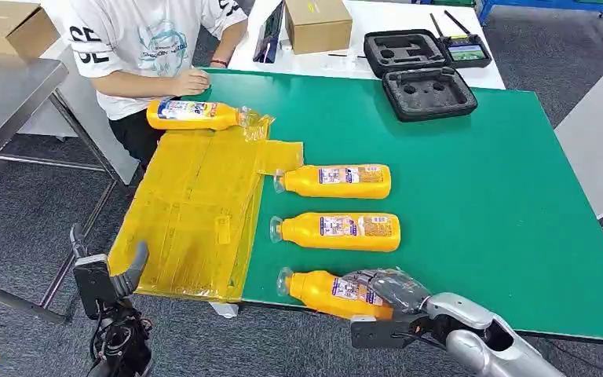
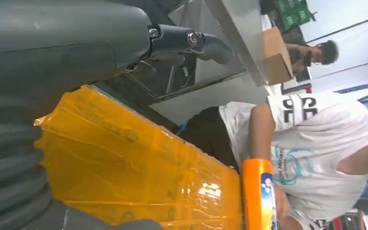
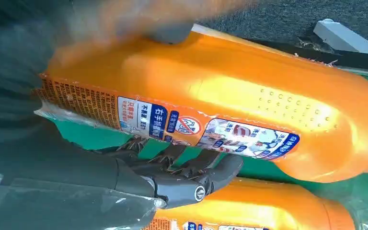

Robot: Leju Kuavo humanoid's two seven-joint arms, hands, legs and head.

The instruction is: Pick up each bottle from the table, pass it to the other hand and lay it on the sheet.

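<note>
the right hand [image 1: 381, 289] wraps the base of the nearest bottle [image 1: 326, 292], lying at the green table [image 1: 487, 196] front edge, fingers [image 3: 191, 167] curled beneath it. the left hand [image 1: 114, 275] hangs beside the yellow sheet [image 1: 196, 212], holding nothing, fingers apart.

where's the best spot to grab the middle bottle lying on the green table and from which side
Judging by its pose, grip the middle bottle across its wide labelled body, coming down from above. It lies flat on the green table, neck pointing toward the yellow sheet, with clear gaps to the bottles on either side, so fingers should fit along both long edges.
</note>
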